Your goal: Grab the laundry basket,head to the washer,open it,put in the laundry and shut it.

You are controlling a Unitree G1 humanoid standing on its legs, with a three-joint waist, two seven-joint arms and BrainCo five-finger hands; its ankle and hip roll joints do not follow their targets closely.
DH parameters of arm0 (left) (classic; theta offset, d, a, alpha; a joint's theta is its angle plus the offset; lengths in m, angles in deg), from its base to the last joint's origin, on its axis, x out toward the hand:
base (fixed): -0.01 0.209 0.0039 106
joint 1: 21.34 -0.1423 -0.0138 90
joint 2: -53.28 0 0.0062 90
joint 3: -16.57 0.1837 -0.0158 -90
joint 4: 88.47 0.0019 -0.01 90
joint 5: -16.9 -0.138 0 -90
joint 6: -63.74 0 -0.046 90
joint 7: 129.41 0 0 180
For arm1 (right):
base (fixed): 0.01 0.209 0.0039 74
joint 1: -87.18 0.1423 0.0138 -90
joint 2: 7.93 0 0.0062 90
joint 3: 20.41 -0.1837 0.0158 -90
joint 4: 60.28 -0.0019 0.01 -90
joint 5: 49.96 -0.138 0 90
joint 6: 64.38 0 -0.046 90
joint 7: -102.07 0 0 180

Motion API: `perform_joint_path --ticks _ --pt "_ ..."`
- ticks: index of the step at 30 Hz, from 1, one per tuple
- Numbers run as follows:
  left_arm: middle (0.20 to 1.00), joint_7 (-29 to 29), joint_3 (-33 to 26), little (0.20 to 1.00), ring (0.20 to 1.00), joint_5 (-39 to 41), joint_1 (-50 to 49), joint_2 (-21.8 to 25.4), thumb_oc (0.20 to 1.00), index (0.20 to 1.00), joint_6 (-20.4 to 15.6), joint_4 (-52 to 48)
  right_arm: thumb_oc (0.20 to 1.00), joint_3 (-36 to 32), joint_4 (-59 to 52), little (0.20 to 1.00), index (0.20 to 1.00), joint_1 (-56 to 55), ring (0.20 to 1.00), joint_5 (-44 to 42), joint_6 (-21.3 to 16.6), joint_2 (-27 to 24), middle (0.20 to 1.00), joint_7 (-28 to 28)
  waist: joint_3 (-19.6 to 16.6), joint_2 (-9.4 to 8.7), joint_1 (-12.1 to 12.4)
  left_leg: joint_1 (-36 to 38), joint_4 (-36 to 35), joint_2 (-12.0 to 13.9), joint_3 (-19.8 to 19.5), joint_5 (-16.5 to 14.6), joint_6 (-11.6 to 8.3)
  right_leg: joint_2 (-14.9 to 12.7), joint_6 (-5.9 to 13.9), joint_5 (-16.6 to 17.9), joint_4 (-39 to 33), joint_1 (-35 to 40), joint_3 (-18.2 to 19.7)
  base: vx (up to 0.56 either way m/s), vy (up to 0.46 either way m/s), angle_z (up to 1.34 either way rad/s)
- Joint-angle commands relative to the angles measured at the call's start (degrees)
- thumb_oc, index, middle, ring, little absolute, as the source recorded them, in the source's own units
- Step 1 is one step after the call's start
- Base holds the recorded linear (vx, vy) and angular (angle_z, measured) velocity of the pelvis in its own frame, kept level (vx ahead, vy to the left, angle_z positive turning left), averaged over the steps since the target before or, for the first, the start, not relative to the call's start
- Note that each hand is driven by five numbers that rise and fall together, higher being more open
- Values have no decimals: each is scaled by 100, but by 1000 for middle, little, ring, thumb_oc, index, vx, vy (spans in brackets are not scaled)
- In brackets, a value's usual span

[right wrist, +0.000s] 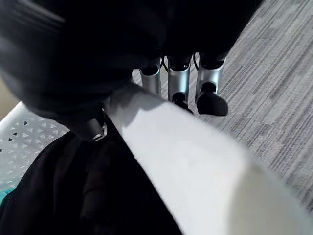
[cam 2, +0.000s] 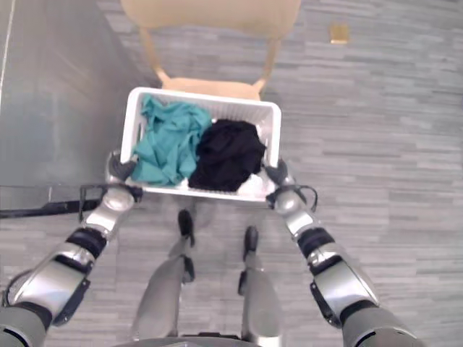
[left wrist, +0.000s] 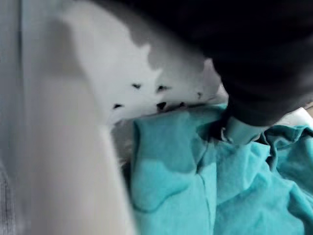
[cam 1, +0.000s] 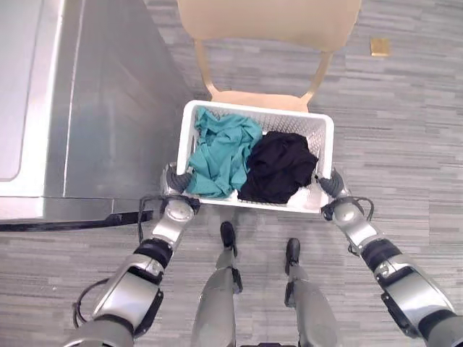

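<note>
Each hand, left hand [cam 1: 176, 181] and right hand [right wrist: 179, 85], clamped a side rim of the stiff, light laundry basket [cam 1: 304, 128]; its clothes looked soft.

Grey plank floor [cam 1: 405, 137] carries a tan chair [cam 1: 269, 29] (small tan block [cam 1: 380, 46] nearby).

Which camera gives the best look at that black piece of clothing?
The left eye view: the black garment lies whole in the laundry basket. The right eye view shows much the same; the right wrist view catches just a dark close-up patch of it.
</note>
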Motion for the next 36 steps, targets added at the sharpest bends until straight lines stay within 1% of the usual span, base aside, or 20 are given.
perform_joint_path --ticks 1,3,6,8,11,12,13,15,18,20,21,22,23,24,26,30,32,36 --pt "1000 -11 195 1000 1000 -101 171 -306 1000 1000 -488 -212 1000 352 -125 1000 1000 65 1000 -102 -373 369 1000 -57 -234 129 74 -126 371 10 -553 -609 -395 6 45 -567 655 -402 27 0 34 7" --pt "1000 -28 172 1000 1000 -89 141 -321 1000 1000 -486 -221 1000 338 -147 1000 1000 34 1000 -126 -376 379 1000 -55 -222 128 74 -126 382 9 -560 -613 -395 3 49 -556 655 -402 25 9 7 6" --pt "1000 -44 48 1000 1000 -86 -171 -379 1000 1000 -494 -402 1000 256 -254 1000 1000 -207 1000 -154 -405 391 1000 -59 -242 123 86 -55 376 -2 -554 -634 -390 -4 53 -548 607 -307 25 35 8 7" --pt "1000 -56 -187 1000 1000 -39 -780 -497 1000 1000 -530 -783 1000 10 -494 1000 1000 -697 1000 -178 -429 351 1000 -38 -293 124 78 121 309 -11 -534 -670 -380 -21 53 -582 581 -166 24 69 12 1" --pt "1000 32 -442 1000 1000 7 -1416 -575 1000 1000 -551 -1227 1000 -272 -855 1000 1000 -1262 1000 -128 -434 236 1000 -70 -375 120 71 301 267 -6 -519 -717 -370 -14 38 -638 582 -17 24 45 -5 0" --pt "1000 32 -442 1000 1000 6 -1421 -575 1000 1000 -549 -1230 1000 -271 -859 1000 1000 -1267 1000 -127 -432 235 1000 -70 -376 120 71 304 265 -7 -519 -717 -370 -14 38 -638 581 -14 24 52 -9 3" --pt "1000 87 -519 1000 1000 5 -1631 -581 1000 1000 -555 -1373 1000 -355 -985 1000 1000 -1453 1000 -92 -437 171 1000 -98 -414 120 74 376 257 -4 -512 -735 -369 -9 31 -653 585 38 19 72 -22 -1" --pt "1000 237 -714 1000 1000 -3 -2177 -528 1000 1000 -572 -1831 1000 -637 -1302 1000 1000 -1936 1000 -40 -463 -6 1000 -218 -522 114 77 596 214 7 -494 -777 -371 14 18 -680 545 241 -6 83 -33 -7" --pt "1000 388 -991 1000 1000 -93 -2580 -368 1000 1000 -552 -2182 1000 -932 -1607 1000 1000 -2325 1000 -46 -498 -217 1000 -388 -633 126 79 798 110 16 -489 -777 -377 27 13 -702 457 435 -29 42 -41 -3" --pt "1000 418 -1068 1000 1000 -86 -2684 -338 1000 1000 -560 -2248 1000 -995 -1664 1000 1000 -2412 1000 -57 -517 -257 1000 -433 -659 125 80 853 75 19 -494 -766 -380 32 13 -704 421 494 -37 15 -62 1" --pt "1000 589 -1354 1000 1000 -49 -3063 -233 1000 1000 -562 -2426 1000 -1205 -1863 1000 1000 -2743 1000 -64 -559 -444 1000 -656 -760 145 89 1018 -57 36 -498 -705 -398 52 14 -725 345 665 -84 10 -87 6" --pt "1000 667 -1429 1000 1000 -10 -3183 -228 1000 1000 -551 -2467 1000 -1260 -1905 1000 1000 -2850 1000 -67 -559 -482 1000 -736 -785 156 90 1070 -83 34 -505 -696 -399 57 12 -745 342 718 -92 5 -88 8" --pt "1000 668 -1430 1000 1000 -10 -3184 -228 1000 1000 -549 -2470 1000 -1261 -1907 1000 1000 -2851 1000 -67 -558 -483 1000 -737 -803 160 92 1044 -83 41 -505 -684 -400 64 9 -725 329 697 -91 3 -69 13" --pt "1000 885 -1543 1000 1000 76 -3479 -222 1000 1000 -511 -2480 1000 -1364 -1948 1000 1000 -3067 1000 -3 -543 -574 1000 -916 -872 178 101 1153 -116 47 -516 -666 -406 74 11 -760 324 811 -131 1 -68 9" --pt "1000 1077 -1627 1000 1000 72 -3795 -217 1000 1000 -447 -2472 1000 -1445 -1971 1000 1000 -3313 1000 59 -542 -628 1000 -1090 -949 199 95 1269 -128 52 -524 -667 -406 93 7 -800 319 938 -151 0 -70 5" --pt "1000 1317 -1728 1000 1000 113 -4190 -281 1000 1000 -346 -2339 1000 -1539 -1901 1000 1000 -3642 1000 80 -527 -611 1000 -1306 -1060 223 92 1451 -135 64 -529 -678 -418 109 4 -858 328 1129 -192 -1 -43 4" --pt "1000 1515 -1721 1000 1000 4 -4455 -355 1000 1000 -244 -2011 1000 -1541 -1684 1000 1000 -3849 1000 108 -517 -508 1000 -1453 -1178 240 97 1609 -114 86 -530 -699 -432 135 -2 -911 323 1308 -230 -13 -72 4" --pt "1000 1630 -1701 1000 1000 -119 -4595 -505 1000 1000 -149 -1285 1000 -1466 -1259 1000 1000 -3956 1000 57 -510 -352 1000 -1562 -1310 259 116 1794 -53 117 -550 -753 -452 173 -33 -1006 299 1552 -269 13 -63 5"
